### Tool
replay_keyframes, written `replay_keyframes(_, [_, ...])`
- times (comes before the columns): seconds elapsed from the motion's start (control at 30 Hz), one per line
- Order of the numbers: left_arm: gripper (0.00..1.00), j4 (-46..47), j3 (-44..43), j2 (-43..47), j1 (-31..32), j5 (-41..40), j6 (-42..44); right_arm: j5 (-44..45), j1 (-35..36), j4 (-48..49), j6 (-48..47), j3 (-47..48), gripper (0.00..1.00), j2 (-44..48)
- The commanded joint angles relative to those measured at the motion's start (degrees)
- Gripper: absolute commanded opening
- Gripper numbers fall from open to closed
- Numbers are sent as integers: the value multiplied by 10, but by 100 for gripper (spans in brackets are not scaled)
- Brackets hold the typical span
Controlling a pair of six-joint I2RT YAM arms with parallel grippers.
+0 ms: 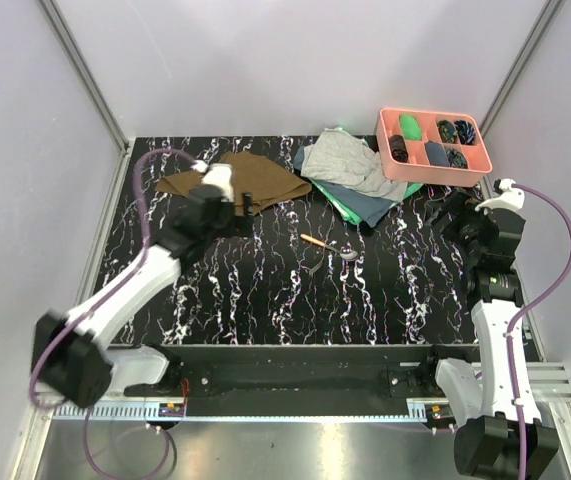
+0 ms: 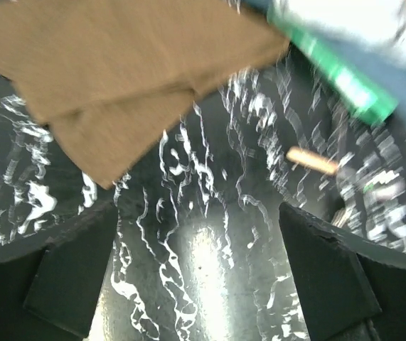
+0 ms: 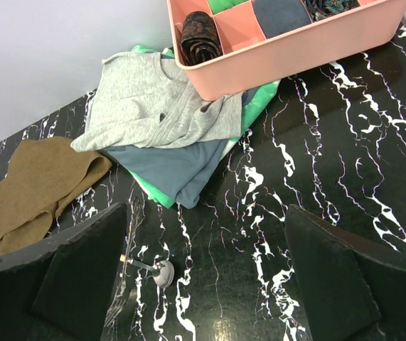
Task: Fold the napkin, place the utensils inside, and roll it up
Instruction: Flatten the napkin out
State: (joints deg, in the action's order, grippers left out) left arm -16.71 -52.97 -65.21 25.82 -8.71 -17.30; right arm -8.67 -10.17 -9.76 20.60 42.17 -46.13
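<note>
Left arm reaches from its base at the near-left corner, stretched long toward the far-left part of the table (image 1: 265, 290). The left gripper (image 1: 227, 200) sits at the napkin's near edge, jaws spread wide, nothing between them. It hangs clear of the cloth, not touching it.

The napkin (image 1: 235, 180) lies near the far edge, left of centre, with its long axis running left to right. From the left wrist it shows as two overlapping layers (image 2: 131, 64), ahead of the fingers (image 2: 67, 277) and outside the gap.

Right arm stands folded up tall at the right edge, wrist bent back toward the middle. The right gripper (image 1: 460, 215) hangs just near of the pink tray (image 1: 435, 178), jaws released and empty.

The utensils sit near the table's centre, well apart from the napkin. The orange piece (image 1: 315, 241) points from far-left to near-right, straight at the spoon (image 1: 350, 254). In the right wrist view the spoon (image 3: 161, 272) lies low, just beside one finger (image 3: 82, 277), and the fork (image 3: 117, 309) is half hidden at that finger's edge. A pile of cloths (image 1: 350, 170) lies between napkin and tray.
</note>
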Motion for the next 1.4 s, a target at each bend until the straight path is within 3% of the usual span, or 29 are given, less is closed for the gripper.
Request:
replay_keyframes(0.0, [94, -1, -63, -126, 31, -143, 58, -8, 1, -3, -3, 12, 100, -3])
replay_keyframes(0.13, [78, -38, -129, -269, 31, -220, 88, -13, 1, -3, 1, 4, 100, -4])
replay_keyframes(0.27, [67, -63, -161, -323, 15, -228, 90, -18, 1, -3, 2, 9, 100, -23])
replay_keyframes(0.53, [59, -63, -161, -346, -65, -120, 73, -36, 1, -3, 7, 13, 100, -46])
replay_keyframes(0.87, [47, -68, -173, -393, -75, -95, 91, -42, 1, -3, 9, 10, 100, -40])
replay_keyframes(1.37, [48, -95, -189, -440, -104, -37, 81, -37, 1, -5, 8, 7, 100, -25])
